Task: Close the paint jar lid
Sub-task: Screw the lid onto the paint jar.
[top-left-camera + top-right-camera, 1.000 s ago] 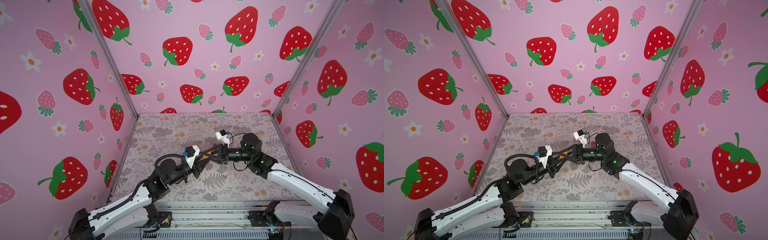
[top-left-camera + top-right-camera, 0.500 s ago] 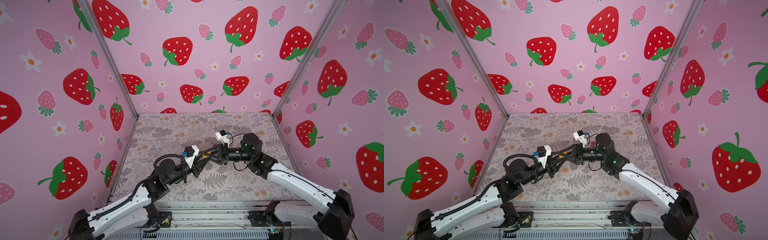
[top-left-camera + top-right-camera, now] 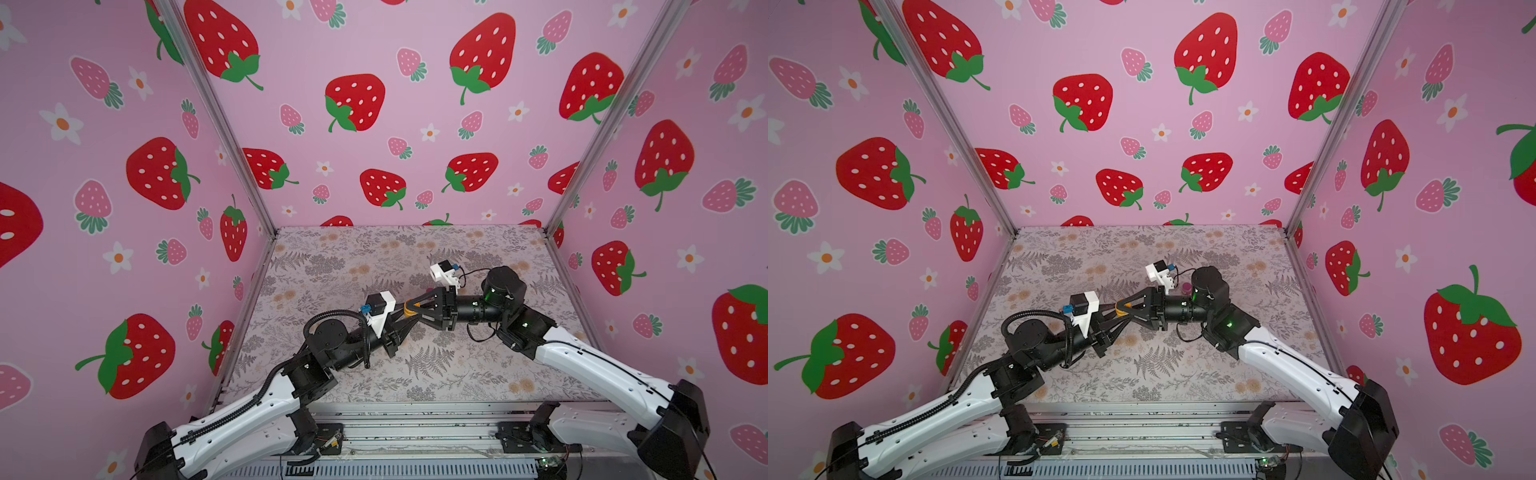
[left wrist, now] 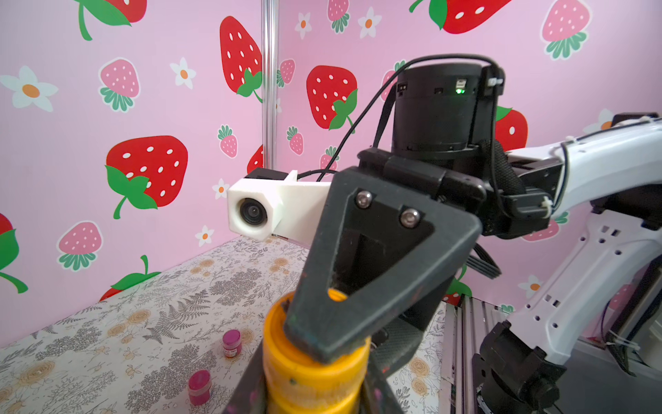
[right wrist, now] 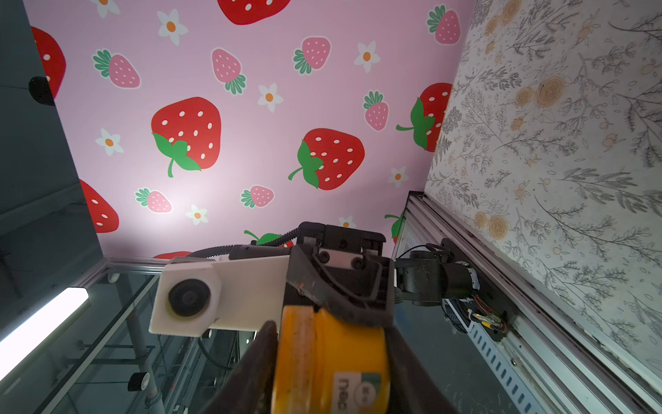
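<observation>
A yellow paint jar point(image 3: 410, 308) point(image 3: 1121, 308) hangs in the air above the table's middle, held between both arms. My left gripper point(image 4: 315, 394) is shut on the jar's body point(image 4: 315, 387), one dark finger on each side. My right gripper point(image 5: 329, 358) comes from the opposite side and is closed on the lid point(image 4: 286, 340) end. One of its fingers point(image 4: 358, 286) lies across the lid's top. In the right wrist view the jar point(image 5: 344, 358) fills the space between the right fingers, and its label shows. In both top views the two grippers' tips meet at the jar.
Two small magenta paint jars point(image 4: 231, 343) point(image 4: 199, 387) stand on the floral table cloth point(image 3: 374, 257) behind the right gripper; one shows in a top view point(image 3: 1187, 286). Strawberry-print walls close in three sides. A metal rail point(image 3: 415, 419) runs along the front edge.
</observation>
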Available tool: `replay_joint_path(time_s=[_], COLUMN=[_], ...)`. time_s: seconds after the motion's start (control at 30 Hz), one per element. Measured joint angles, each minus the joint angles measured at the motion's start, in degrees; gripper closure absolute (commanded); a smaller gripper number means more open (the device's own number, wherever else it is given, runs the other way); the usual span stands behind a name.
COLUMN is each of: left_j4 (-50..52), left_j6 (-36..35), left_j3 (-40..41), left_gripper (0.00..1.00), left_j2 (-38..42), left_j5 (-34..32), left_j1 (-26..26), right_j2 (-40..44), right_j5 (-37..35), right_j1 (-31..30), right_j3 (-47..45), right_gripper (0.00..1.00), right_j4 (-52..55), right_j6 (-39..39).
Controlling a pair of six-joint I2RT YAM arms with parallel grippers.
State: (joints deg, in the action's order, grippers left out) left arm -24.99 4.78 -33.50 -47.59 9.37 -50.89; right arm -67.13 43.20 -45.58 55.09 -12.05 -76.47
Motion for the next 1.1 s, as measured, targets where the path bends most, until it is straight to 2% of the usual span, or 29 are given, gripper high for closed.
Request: replay_joint_path(time_s=[0.1,0.2,0.27,0.37,0.47,0.63,0.8,1.1], left_j4=[0.98,2.21,3.39,5.55,6.32,6.38,6.38,6.32], left_j6=[0.11,0.24,0.44,0.79,1.27,1.77,2.19,2.62], left_j3=[-0.17,-0.72,-0.83,-1.11,-1.99,-3.21,-3.91,-3.96], left_gripper=[1.0,1.0,1.0,1.0,1.0,1.0,1.0,1.0], left_j2=[0.39,1.07,1.16,0.94,-0.33,-2.75,-4.24,-4.66], left_j5=[1.22,3.08,4.61,7.43,10.49,14.05,15.87,16.83], left_j1=[0.0,0.48,1.18,2.45,3.45,3.93,4.02,4.02], right_j2=[0.87,2.89,3.74,2.82,0.13,-2.47,-4.17,-5.79], right_j5=[-0.81,-1.49,-2.14,-4.33,-6.12,-7.06,-6.51,-5.14], right_j1=[0.28,1.97,3.5,4.61,4.52,4.02,3.56,1.51], right_j3=[5.14,10.19,14.91,24.57,32.48,33.38,32.94,31.52], right_gripper=[0.22,0.18,0.19,0.24,0.24,0.23,0.28,0.32], right_j4=[10.29,20.13,28.02,41.31,52.41,61.61,63.67,62.12], right_j6=[6.67,14.97,21.99,36.22,51.08,69.7,78.68,82.66])
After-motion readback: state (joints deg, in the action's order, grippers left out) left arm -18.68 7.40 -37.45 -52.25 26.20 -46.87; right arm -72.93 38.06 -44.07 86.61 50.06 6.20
